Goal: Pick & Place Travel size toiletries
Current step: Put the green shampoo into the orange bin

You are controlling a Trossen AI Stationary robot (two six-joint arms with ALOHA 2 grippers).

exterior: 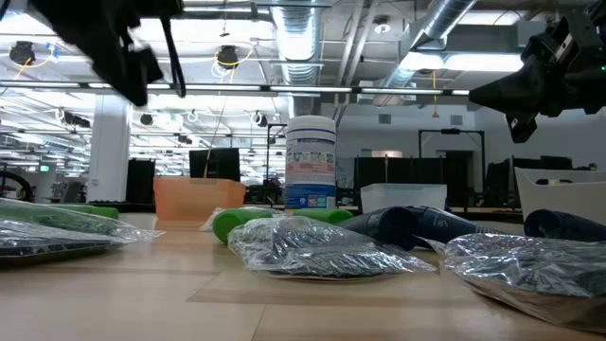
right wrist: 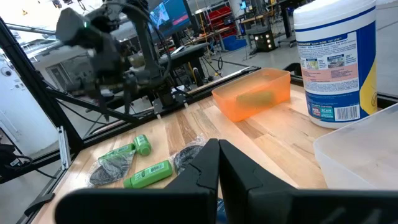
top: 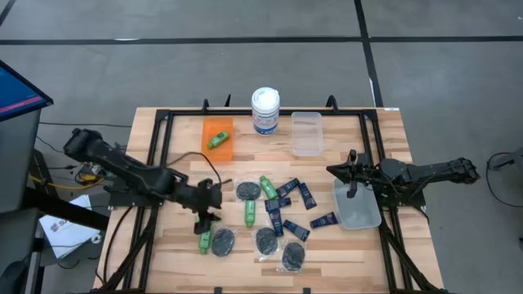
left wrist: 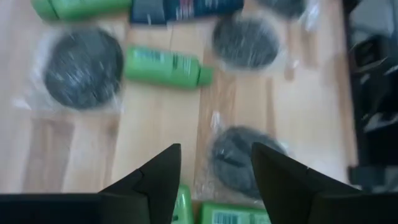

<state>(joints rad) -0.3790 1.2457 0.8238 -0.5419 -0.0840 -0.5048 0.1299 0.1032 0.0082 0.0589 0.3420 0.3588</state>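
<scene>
Our left gripper [top: 206, 219], jaws apart and empty, hangs just above the green bottle [top: 203, 242], nearest us, lying lengthwise toward the table's front edge.

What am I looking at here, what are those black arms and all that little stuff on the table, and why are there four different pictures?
It is a two-armed robot at a wooden table. One camera looks straight down, one sits at table height, and one rides on each wrist. Scattered about are travel toiletries: green bottles, navy tubes and black discs in clear packets. One green bottle already lies in the orange bin, beside a white canister and two clear bins. The left gripper hangs open over a bottle and a disc, holding nothing. The right gripper waits shut and empty.
</scene>
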